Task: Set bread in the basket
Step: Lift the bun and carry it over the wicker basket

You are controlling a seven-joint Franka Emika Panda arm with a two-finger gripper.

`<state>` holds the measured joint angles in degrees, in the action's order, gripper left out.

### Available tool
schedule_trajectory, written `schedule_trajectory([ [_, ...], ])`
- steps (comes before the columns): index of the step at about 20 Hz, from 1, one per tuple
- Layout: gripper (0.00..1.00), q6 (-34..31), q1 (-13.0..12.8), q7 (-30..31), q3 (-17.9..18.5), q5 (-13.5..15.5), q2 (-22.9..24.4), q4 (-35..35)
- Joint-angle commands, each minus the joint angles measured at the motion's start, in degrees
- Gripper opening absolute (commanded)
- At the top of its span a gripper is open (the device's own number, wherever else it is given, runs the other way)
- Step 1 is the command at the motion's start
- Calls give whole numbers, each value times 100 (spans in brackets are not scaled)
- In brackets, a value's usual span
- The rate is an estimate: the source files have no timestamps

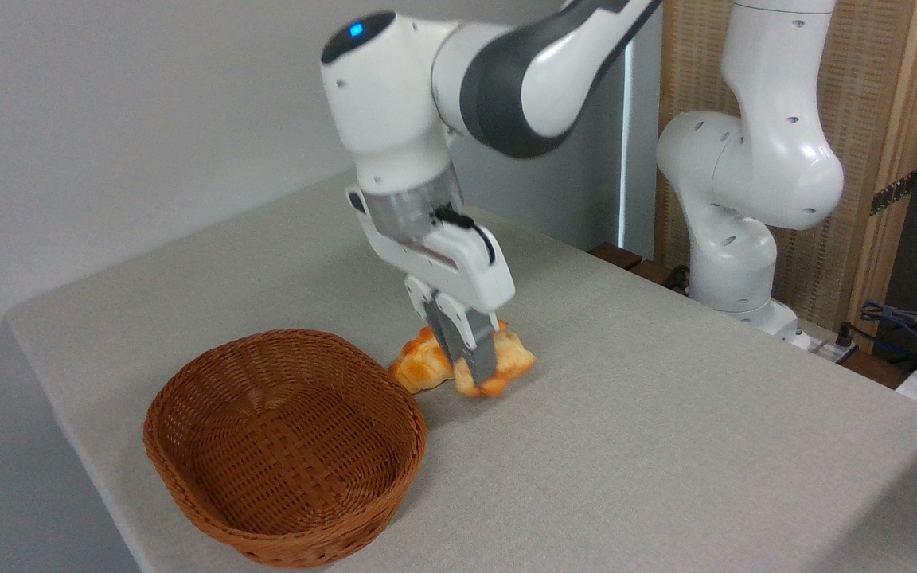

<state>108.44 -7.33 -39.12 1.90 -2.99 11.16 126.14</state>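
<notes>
The bread (427, 368), a small lumpy golden-orange bun, lies on the grey table just right of the basket's far rim. My gripper (465, 354) points down over the bun's middle with its fingers closed around it, and the near finger (478, 350) hides part of the bun. It looks shut on the bread, which still rests on or just above the tabletop. The basket (188, 469), an oval reddish-brown wicker one, stands empty at the front left, close beside the bun.
The arm's white base (737, 263) stands at the back right of the table (665, 414). Cables and plugs (896, 326) lie beyond the right edge. The table's left and front edges run near the basket. A wooden panel (880, 119) rises behind the base.
</notes>
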Motion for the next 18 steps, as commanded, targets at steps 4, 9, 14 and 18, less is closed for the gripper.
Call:
schedule_trajectory([
  [4, 26, -96, -154, -104, 3, 572, 1, -932],
  [9, 43, 1353, -163, -87, -15, 730, -421, -968],
  [14, 99, 2470, -163, -69, -23, 835, -931, -968],
  [18, 100, 2630, -163, -51, -23, 844, -1090, -968],
])
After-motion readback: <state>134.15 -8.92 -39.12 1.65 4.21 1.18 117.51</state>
